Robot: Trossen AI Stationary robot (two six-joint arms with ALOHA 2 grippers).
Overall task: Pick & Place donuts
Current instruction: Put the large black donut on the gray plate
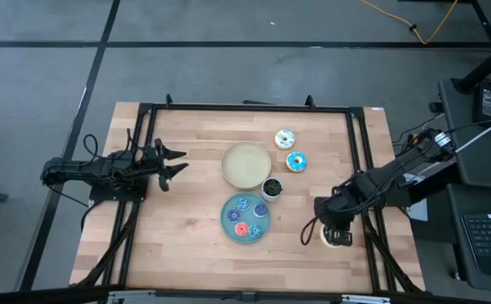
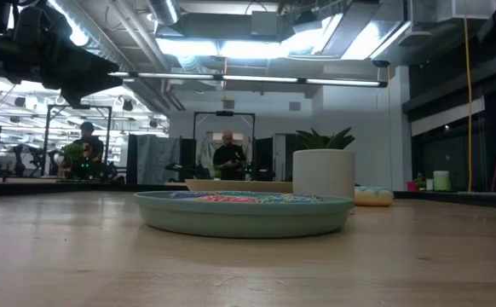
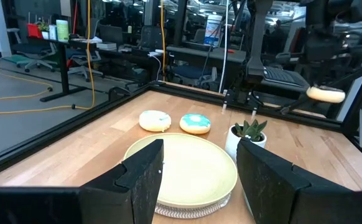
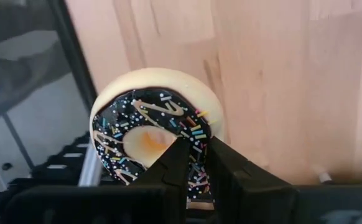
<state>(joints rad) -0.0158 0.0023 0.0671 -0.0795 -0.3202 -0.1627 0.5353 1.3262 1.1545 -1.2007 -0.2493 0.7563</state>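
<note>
Right wrist view shows the right gripper (image 4: 193,163) closed on the dark brown donut (image 4: 156,134), lifted for carrying; left gripper (image 3: 196,174) waits open.

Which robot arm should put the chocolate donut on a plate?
The right gripper: it is already shut on the dark brown donut. The left gripper waits open at the table's left side.
</note>
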